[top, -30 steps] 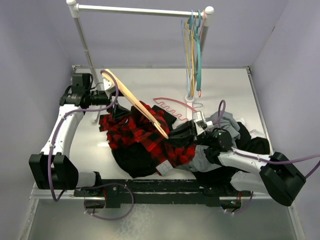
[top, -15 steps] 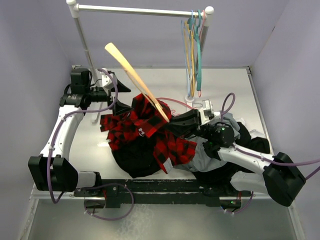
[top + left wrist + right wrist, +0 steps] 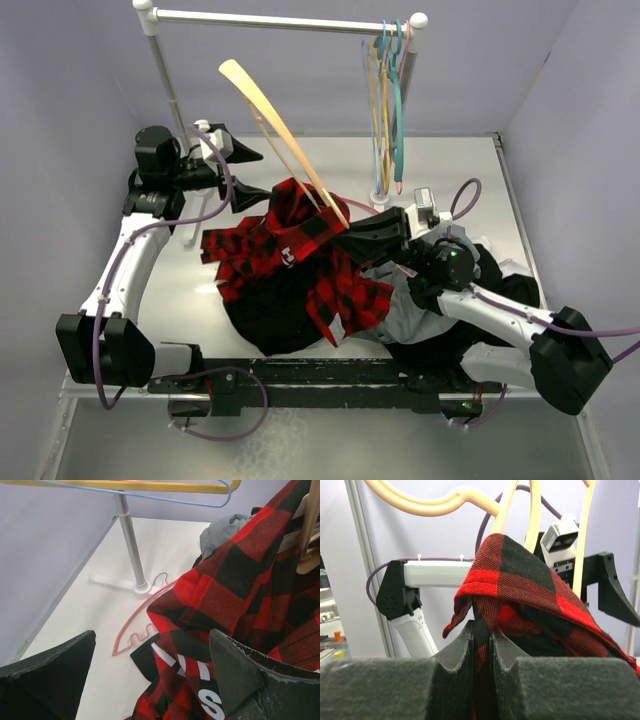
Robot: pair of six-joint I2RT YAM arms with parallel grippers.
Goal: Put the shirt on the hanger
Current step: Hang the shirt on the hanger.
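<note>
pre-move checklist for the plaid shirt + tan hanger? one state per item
1. Grip: the right gripper is shut on the fabric of the shirt. ok
2. Hanger hold: cloth hides whether it also pinches the hanger. cannot tell
3. Free arm: the left gripper is open with nothing held between its fingers. ok
4. Shirt seated: cloth covers only the hanger's low end; the rest sticks up bare. not ok
5. Snag: the pink hanger meets the shirt's edge in the left wrist view and might drag along. not ok
</note>
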